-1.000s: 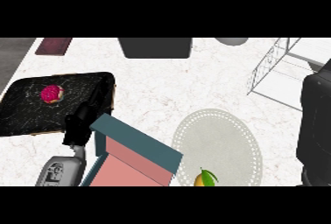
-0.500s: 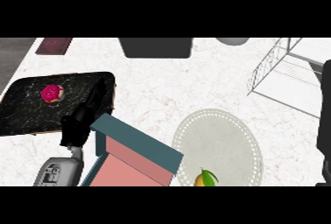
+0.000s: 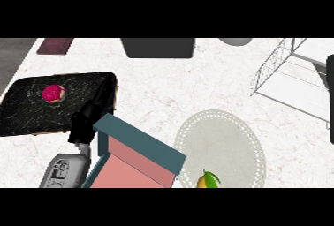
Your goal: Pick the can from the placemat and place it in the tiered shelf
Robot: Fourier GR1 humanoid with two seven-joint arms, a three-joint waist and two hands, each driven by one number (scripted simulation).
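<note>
- Where the head view looks down on the desk (image 3: pixel 163 88), a black marbled board (image 3: pixel 32 110) lies near the left edge.
- A pastry with pink icing lies on the board, toward its far side; no can is in view.
- The left hand (image 3: pixel 83 121) sits over the board's right edge, well short of the pastry and not touching it. Its fingers are apart and relaxed, pointing to the far edge, and hold nothing.
- The grey left forearm (image 3: pixel 64 170) comes in from the near edge, just beside a teal and pink box (image 3: pixel 134 154).
- The right hand (image 3: pixel 331 101) shows only as a dark strip at the right edge; its state cannot be told.
- The tiered shelf (image 3: pixel 290 73), white wire, stands in the far right corner, well apart from the pastry.
- A round pale mat (image 3: pixel 225 137) lies right of the box, with a yellow-green fruit (image 3: pixel 207 180) at its near rim.
- Along the far edge sit a dark tray (image 3: pixel 158 47) and a maroon pad (image 3: pixel 55 45).
</note>
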